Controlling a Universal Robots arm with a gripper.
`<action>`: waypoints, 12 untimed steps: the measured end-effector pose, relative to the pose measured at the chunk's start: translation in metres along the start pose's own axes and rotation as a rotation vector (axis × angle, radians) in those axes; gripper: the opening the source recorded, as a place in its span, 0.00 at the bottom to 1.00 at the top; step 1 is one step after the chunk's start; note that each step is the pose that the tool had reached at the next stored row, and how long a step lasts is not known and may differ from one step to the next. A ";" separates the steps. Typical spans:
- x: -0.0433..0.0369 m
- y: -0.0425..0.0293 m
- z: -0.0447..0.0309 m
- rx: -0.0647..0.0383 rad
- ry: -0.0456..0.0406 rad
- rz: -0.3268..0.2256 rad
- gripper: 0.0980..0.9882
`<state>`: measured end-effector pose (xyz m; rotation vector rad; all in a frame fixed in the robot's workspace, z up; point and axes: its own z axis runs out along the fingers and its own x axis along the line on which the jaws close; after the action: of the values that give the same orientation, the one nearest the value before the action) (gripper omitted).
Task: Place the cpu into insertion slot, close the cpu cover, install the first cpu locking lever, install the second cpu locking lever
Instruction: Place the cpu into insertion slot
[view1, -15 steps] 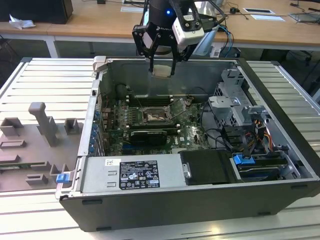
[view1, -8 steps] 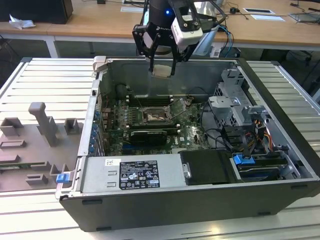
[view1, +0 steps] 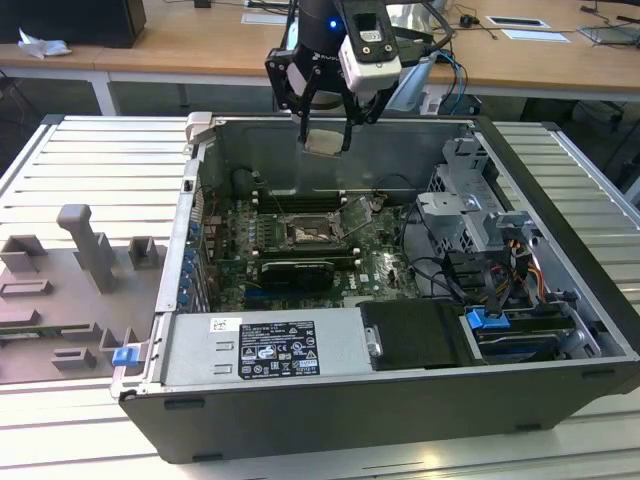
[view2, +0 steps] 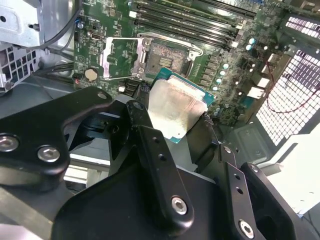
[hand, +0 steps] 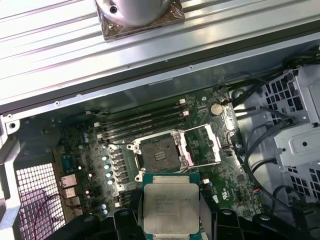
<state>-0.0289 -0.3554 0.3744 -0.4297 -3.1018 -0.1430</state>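
Observation:
My gripper (view1: 324, 140) hangs above the open computer case (view1: 560, 200), shut on the cpu (view1: 322, 142), a pale silver square chip on a green base. In both wrist views the cpu (view2: 172, 107) (hand: 170, 205) sits flat between the black fingers (view2: 142, 125). Below it on the green board lies the insertion slot (view1: 308, 235) (view2: 167, 52) (hand: 159, 152), its dark centre bare. The cpu cover (view2: 117, 57) (hand: 205, 145) is flipped open to one side of the slot. The chip is well above the slot and touches nothing else.
Long black memory slots (hand: 145, 120) run beside the socket. A black card (view1: 295, 270) and the power supply (view1: 265, 350) lie nearer the camera. Drive cage (view1: 480, 220) and cables (view1: 450, 275) fill the exterior view's right. A grey fixture (view1: 70, 290) stands left.

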 end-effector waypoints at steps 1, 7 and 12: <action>0.0000 0.0000 0.0000 0.000 -0.0004 0.005 0.50; 0.0000 0.0000 0.0000 -0.001 -0.0033 0.036 0.50; 0.0000 0.0000 0.0000 -0.001 -0.0056 0.062 0.50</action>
<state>-0.0289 -0.3554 0.3745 -0.5271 -3.0896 -0.1433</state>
